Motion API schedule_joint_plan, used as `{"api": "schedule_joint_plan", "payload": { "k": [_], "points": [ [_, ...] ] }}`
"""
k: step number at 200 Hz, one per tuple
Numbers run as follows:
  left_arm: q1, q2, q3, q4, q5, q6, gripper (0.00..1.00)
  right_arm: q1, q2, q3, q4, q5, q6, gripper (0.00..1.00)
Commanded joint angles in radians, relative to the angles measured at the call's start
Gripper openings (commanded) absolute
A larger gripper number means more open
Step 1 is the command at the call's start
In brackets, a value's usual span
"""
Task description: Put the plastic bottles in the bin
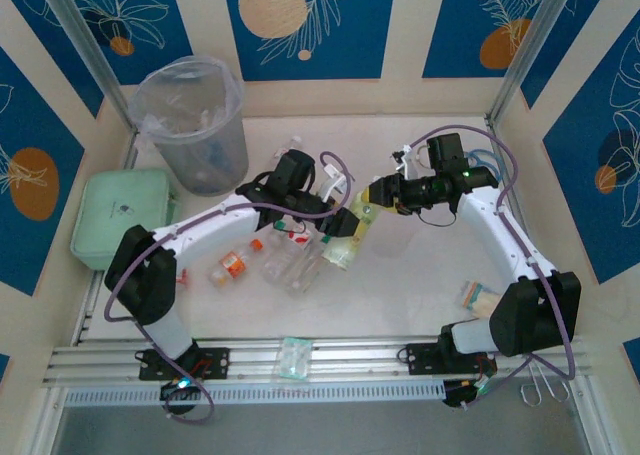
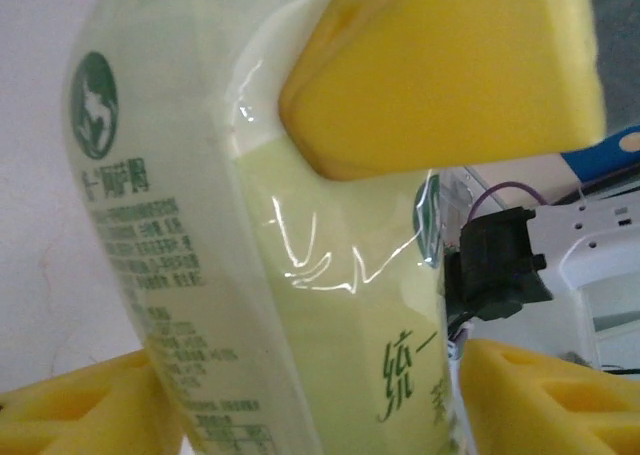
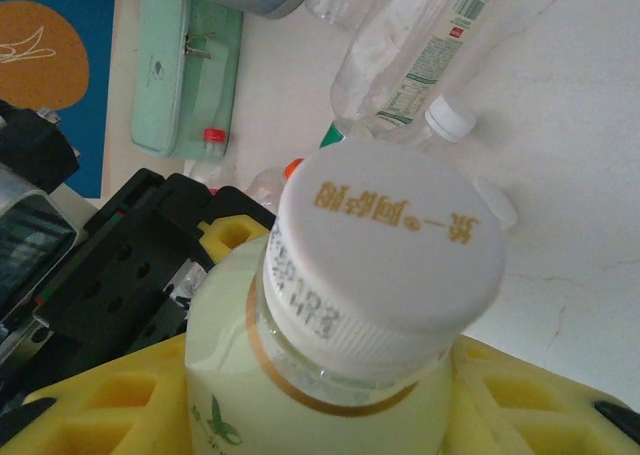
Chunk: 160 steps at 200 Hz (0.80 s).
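Blue-and-cream walls are ringing the white table. Mid-table, the right gripper is clamping the pale green bottle. The left gripper is flanking it, grip unclear. The bin is sitting in the far-left corner.

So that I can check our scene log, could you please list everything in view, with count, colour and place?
bin: one, translucent grey, far left corner
box: one, mint green, left edge
large bottle: one, pale green, white cap, between the grippers
small bottles: several, clear, centre-left
near packet: one, clear-wrapped, near edge
right packet: one, clear-wrapped, right side
left gripper: yellow fingers, either side of large bottle
right gripper: yellow fingers, shut on large bottle
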Motion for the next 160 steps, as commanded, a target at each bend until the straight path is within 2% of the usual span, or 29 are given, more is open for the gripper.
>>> {"api": "schedule_joint_plan", "payload": {
  "k": [1, 24, 34, 40, 56, 69, 79, 98, 120, 160],
  "points": [
    [-0.007, 0.01, 0.037, 0.031, 0.008, -0.003, 0.6, -0.004, -0.004, 0.003, 0.022, -0.04, -0.008, 0.26],
    [-0.007, 0.01, 0.04, 0.036, -0.012, -0.004, 0.54, -0.007, -0.003, 0.002, 0.025, -0.033, -0.003, 0.27],
    [-0.007, 0.01, 0.042, 0.034, -0.021, -0.004, 0.52, -0.01, -0.004, 0.002, 0.024, -0.032, -0.003, 0.31],
    [-0.007, 0.01, 0.045, 0.032, -0.029, -0.001, 0.51, -0.013, -0.006, 0.003, 0.021, -0.031, -0.001, 0.37],
    [-0.005, 0.004, 0.051, 0.029, -0.057, 0.011, 0.51, -0.032, -0.006, 0.009, -0.001, -0.029, -0.002, 0.6],
    [-0.002, -0.004, 0.055, 0.031, -0.09, 0.02, 0.5, -0.051, -0.013, 0.019, -0.036, -0.034, -0.019, 0.73],
    [0.003, -0.007, 0.059, 0.037, -0.11, 0.026, 0.49, -0.068, -0.03, 0.022, -0.059, -0.027, -0.032, 0.78],
    [0.012, -0.01, 0.078, 0.055, -0.134, 0.036, 0.49, -0.117, -0.083, 0.006, -0.066, -0.034, -0.022, 0.85],
    [0.029, -0.002, 0.129, 0.044, -0.167, 0.06, 0.48, -0.152, -0.145, -0.059, -0.003, -0.066, 0.043, 0.88],
    [0.106, -0.035, 0.256, -0.006, -0.343, 0.086, 0.46, -0.17, -0.184, -0.18, 0.112, -0.077, 0.118, 0.88]
  ]
}}
